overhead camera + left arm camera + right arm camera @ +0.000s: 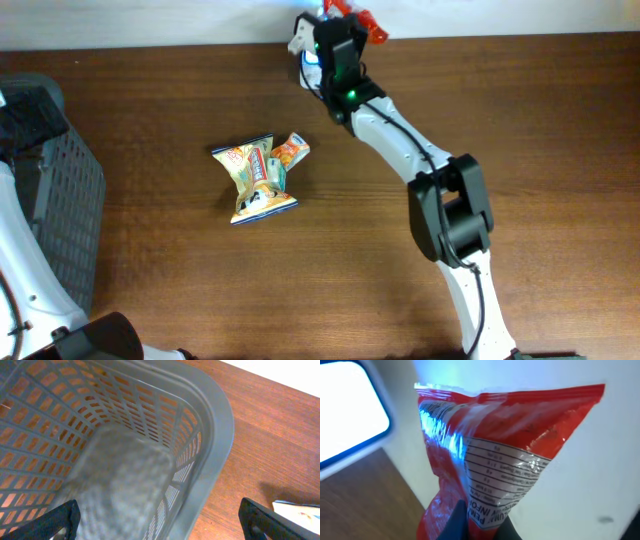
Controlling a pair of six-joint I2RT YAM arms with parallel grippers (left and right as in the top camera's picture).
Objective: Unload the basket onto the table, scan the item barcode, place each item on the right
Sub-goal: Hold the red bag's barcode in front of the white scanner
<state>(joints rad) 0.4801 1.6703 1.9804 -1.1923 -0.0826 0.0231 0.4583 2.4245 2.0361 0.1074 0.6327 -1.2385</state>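
The item, a red snack packet (485,435) with a white nutrition label, is pinched at its lower end by my shut right gripper (480,527). Its barcode is hidden in every view. In the overhead view the packet (366,22) sticks out past the table's far edge, with the right gripper (338,30) beside a white scanner (303,42) that glows blue. The scanner's bright, blue-rimmed window (345,410) fills the upper left of the right wrist view. My left gripper (160,525) hangs open over the rim of the grey basket (215,425), holding nothing.
The grey mesh basket (65,200) stands at the table's left edge. Near the middle of the table lie a yellow snack packet (255,180) and a small orange one (293,150). The right arm (450,210) stretches diagonally across the right half.
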